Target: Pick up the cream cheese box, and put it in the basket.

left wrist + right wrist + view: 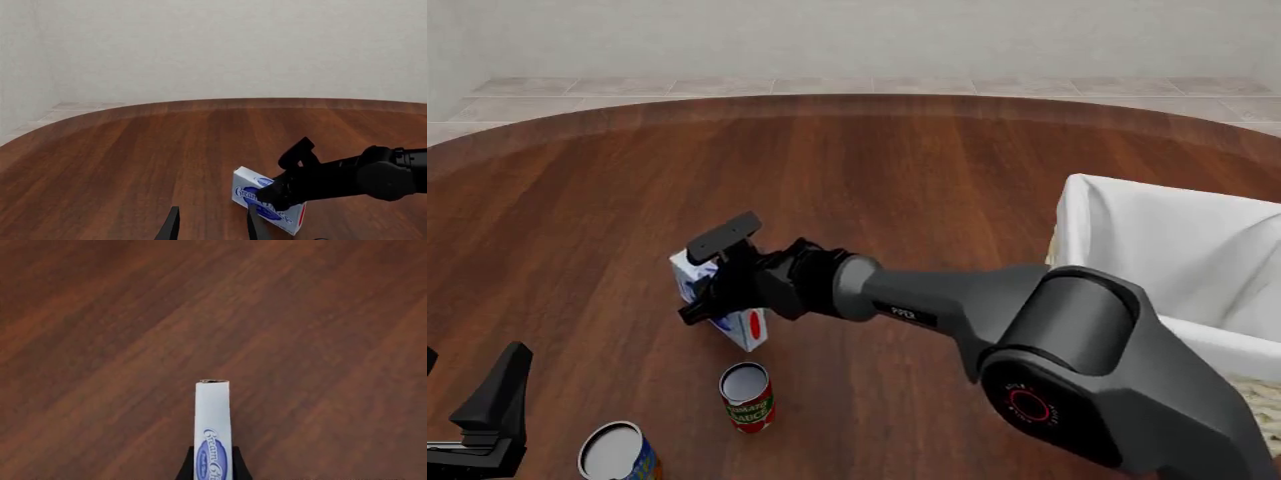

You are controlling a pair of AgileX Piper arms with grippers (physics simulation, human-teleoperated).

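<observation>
Nearest me in the front view, at the lower left edge, I see the left gripper (481, 420) low over the table (868, 170), dark and only partly in frame. In its own wrist view two finger tips (172, 227) stand apart with bare wood between them, so I record its jaws as open and holding nothing.

Just beyond it, near the lower edge, stands a blue-labelled can (617, 452), upright with its pale top showing. Just beside it, to the right and slightly farther, stands a red-labelled can (746, 397), also upright.

Next out, the box (737, 322) sits left of centre, just beyond the red-labelled can. The right gripper (723, 288) is closed on it, with the right arm (988, 300) stretched across from the lower right. The box's red-marked end (755, 324) faces the cans. The right wrist view shows the box's narrow edge (213, 430) upright between the two dark fingers (187, 465), pads on either broad face. The left wrist view shows the same grip from the side, blue oval logo (260, 200) visible. I cannot tell whether the box is touching the wood or lifted off it.

At the right edge, well apart from the box, stands the basket (1121, 230), white liner over its rim
</observation>
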